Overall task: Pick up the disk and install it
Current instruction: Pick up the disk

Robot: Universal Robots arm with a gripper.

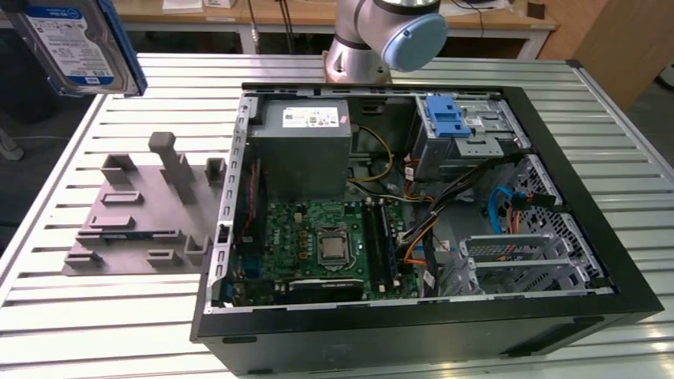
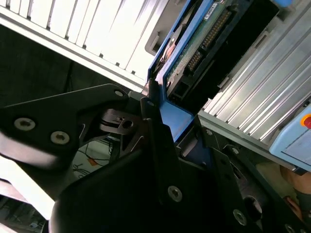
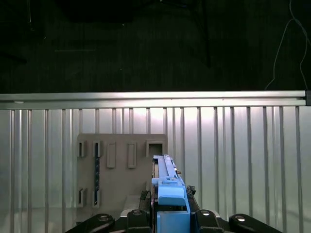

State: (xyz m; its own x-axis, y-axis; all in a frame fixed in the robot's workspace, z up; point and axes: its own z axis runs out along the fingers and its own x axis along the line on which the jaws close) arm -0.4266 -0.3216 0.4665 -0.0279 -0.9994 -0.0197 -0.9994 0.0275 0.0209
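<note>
Disk clamped in the gripper, lifted clear of the table

In both wrist views the gripper (image 3: 170, 219) is closed on the disk (image 3: 166, 177), its black fingers (image 3: 137, 217) pressing the blue carrier rails from either side. In the exterior view the disk (image 1: 79, 43) hangs label-out above the grey fixture (image 1: 137, 209), towards that view's left of the open computer case (image 1: 421, 197) and well apart from its drive bay (image 1: 463, 130).
</note>
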